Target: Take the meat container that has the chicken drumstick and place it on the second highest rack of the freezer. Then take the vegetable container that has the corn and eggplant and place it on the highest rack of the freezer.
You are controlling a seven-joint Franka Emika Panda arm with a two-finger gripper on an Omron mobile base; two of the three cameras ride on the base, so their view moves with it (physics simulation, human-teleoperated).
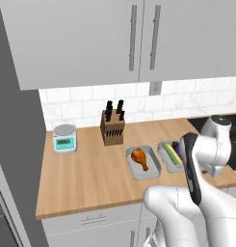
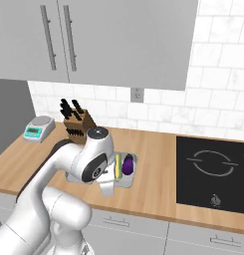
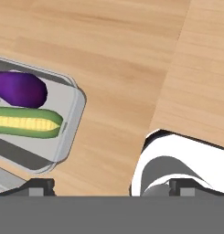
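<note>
Eggplant (image 1: 176,146) half hidden behind arm

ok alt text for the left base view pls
On a light wooden counter, a glossy orange-brown chicken drumstick lies in a shallow grey tray, beside a second grey tray holding a yellow corn cob. Behind stand a wooden knife block and a small kitchen scale; the white robot arm rises at lower right.

Both base views look down across the counter (image 1: 90,173) from opposite sides; the hand view hangs close above it.
</note>
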